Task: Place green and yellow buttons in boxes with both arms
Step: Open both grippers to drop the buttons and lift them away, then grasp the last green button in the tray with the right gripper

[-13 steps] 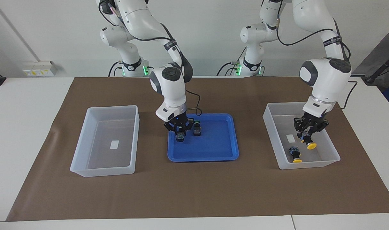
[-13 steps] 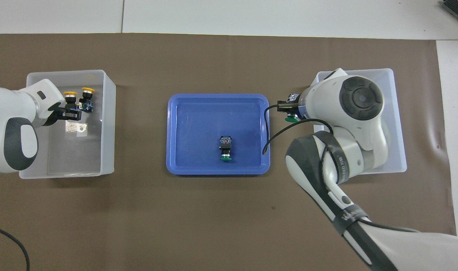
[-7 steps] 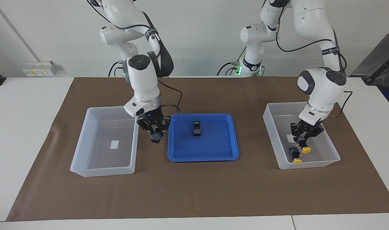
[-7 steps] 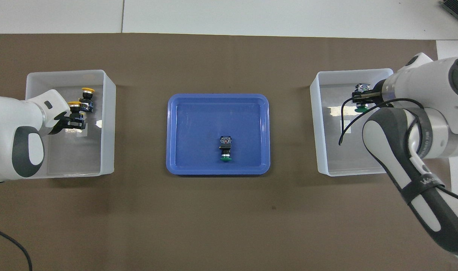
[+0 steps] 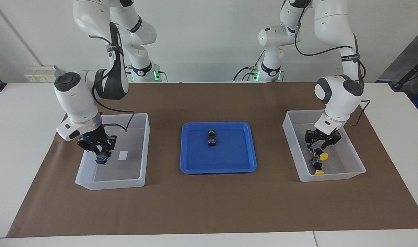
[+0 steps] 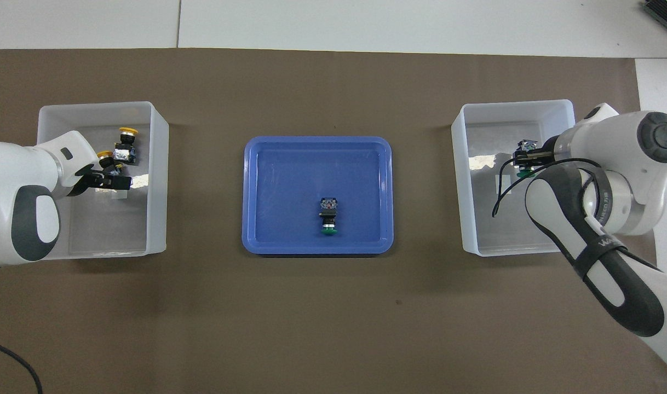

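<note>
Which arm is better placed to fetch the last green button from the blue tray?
Probably the right arm: the right pincer holds a green button over the box at its end, so greens go there. The left pincer is in the other box, with the yellow buttons.

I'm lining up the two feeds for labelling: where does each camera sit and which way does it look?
Facing view: high across the table, looking back at the robots; bases and most of both arms show, right gripper holding a green button over one box, left gripper over the other box.
Overhead view: high above the robots' end, looking forward and steeply down; only forearms, wrists and grippers show.
Shared: both boxes, the blue tray and its second green button, seen half a turn apart.
</note>
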Available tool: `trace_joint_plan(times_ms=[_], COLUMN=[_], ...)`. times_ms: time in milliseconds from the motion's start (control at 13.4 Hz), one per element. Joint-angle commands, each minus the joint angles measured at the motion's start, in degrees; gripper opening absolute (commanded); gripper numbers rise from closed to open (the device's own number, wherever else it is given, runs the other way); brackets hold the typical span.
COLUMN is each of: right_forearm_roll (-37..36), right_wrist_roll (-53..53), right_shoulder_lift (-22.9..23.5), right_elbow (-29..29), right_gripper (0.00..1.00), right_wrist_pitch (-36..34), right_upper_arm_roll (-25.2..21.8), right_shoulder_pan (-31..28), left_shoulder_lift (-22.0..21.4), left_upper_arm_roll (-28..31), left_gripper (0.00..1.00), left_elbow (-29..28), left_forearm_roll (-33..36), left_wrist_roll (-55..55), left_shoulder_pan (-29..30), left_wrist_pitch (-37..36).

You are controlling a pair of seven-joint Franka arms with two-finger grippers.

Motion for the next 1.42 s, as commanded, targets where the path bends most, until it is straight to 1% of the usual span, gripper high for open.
trace_joint_plan(times_ms=[0, 75, 149, 224, 299, 448, 522, 597, 672, 821, 896, 970, 1045, 1194, 1269, 1343], right_forearm_roll=[1.8, 2.5, 3.2, 3.2, 3.2, 3.2, 3.2, 3.2, 3.2, 3.2, 3.2, 3.2, 3.0, 2.9, 2.9, 2.7], right_wrist_roll=[-1.1, -1.0, -1.2, -1.3, -1.3, -0.5, 1.3, 4.8, 8.9, 18.8, 22.1, 25.7, 30.1, 36.6, 38.8, 40.2], right_shoulder_lift=[0.7, 0.9, 0.7, -0.3, -2.5, -5.5, -6.1, -6.1, -6.1, -6.1, -5.9, -5.3, -4.0, -0.6, 1.3, 2.9], right_elbow=[-0.8, -0.6, -0.3, 0.2, 0.4, 3.8, 6.6, 9.5, 11.1, 11.2, 11.0, 11.0, 10.7, 10.7, 10.5, 9.9], right_gripper=[0.16, 0.71, 1.0, 1.0, 1.0, 1.0, 1.0, 1.0, 1.0, 1.0, 1.0, 1.0, 1.0, 1.0, 1.0, 1.0], right_wrist_pitch=[1.4, 1.4, 1.1, 0.4, -1.7, -8.4, -12.3, -15.7, -17.3, -16.8, -16.0, -14.4, -12.0, -7.1, -3.9, -2.3], right_upper_arm_roll=[0.4, 0.4, 0.4, 0.4, 0.5, 0.5, 0.5, 0.5, 0.5, 0.5, 0.5, 0.5, 0.5, 0.5, 0.5, 0.5], right_shoulder_pan=[-0.2, -0.2, -0.2, -0.1, 0.2, 2.3, 3.7, 5.8, 8.3, 15.2, 18.8, 22.4, 25.8, 30.6, 32.6, 34.7], left_shoulder_lift=[-5.4, -7.0, -8.6, -10.4, -12.3, -14.9, -15.1, -14.3, -13.4, -11.7, -11.2, -10.7, -10.8, -10.8, -10.4, -9.5], left_upper_arm_roll=[-0.2, -0.5, -0.5, -0.6, -0.7, -0.8, -1.2, -1.3, -1.4, -1.3, -1.3, -1.3, -1.4, -1.3, -1.4, -1.4], left_gripper=[1.0, 1.0, 1.0, 1.0, 1.0, 1.0, 1.0, 1.0, 1.0, 1.0, 1.0, 1.0, 1.0, 1.0, 1.0, 1.0], left_elbow=[2.4, 3.5, 3.8, 3.7, 3.6, 4.4, 7.2, 11.3, 15.0, 22.1, 25.3, 27.0, 27.0, 28.1, 30.0, 31.6], left_forearm_roll=[-1.2, -1.1, -0.7, -0.7, -0.6, -0.6, -0.6, -0.5, -0.4, -0.4, -0.4, -0.4, -0.5, -0.4, -0.4, -0.8], left_wrist_roll=[0.9, -0.5, -3.1, -5.9, -7.4, -9.5, -10.5, -10.9, -10.9, -11.1, -12.1, -13.2, -13.2, -13.3, -13.2, -13.2], left_shoulder_pan=[-0.1, -0.6, -1.7, -1.9, -2.7, -3.9, -4.5, -4.8, -4.9, -5.8, -5.9, -5.9, -5.8, -5.9, -5.8, -5.8], left_wrist_pitch=[-7.8, -11.0, -11.6, -12.0, -13.0, -16.2, -18.6, -22.4, -25.7, -31.9, -34.8, -36.3, -36.6, -39.7, -41.7, -43.2])
